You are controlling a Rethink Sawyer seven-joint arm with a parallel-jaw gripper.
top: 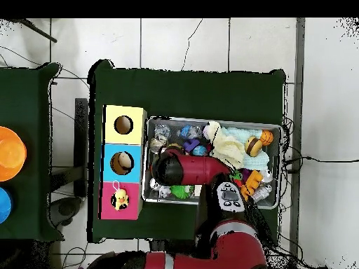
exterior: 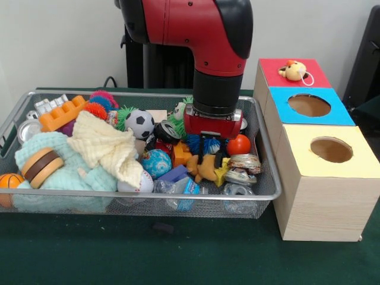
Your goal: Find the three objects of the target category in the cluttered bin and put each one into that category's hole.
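The red and black arm (exterior: 202,35) reaches down into the bin (exterior: 136,196), a silver wire-mesh basket on the green worktop (exterior: 178,255), its gripper (exterior: 208,145) buried among the toys near the basket's right end in the front view. The jaws stand apart, as the front view shows; from overhead the arm's own body covers them. The front view picks out a soccer ball (exterior: 140,123), a globe ball (exterior: 157,162), an orange ball (exterior: 239,144), a cream knitted cloth (exterior: 107,145), a toy burger (exterior: 41,166) and an orange block (exterior: 62,114). Just beside the bin stand three wood-grain boxes, yellow-topped (exterior: 331,151), blue-topped (exterior: 309,105) and red-topped (exterior: 294,72), a yellow duck toy (exterior: 293,70) sitting on the red one. Only the overhead view shows the tiled floor (top: 182,42) around the worktop, and orange (top: 10,153) and blue (top: 3,203) round objects on a neighbouring table.
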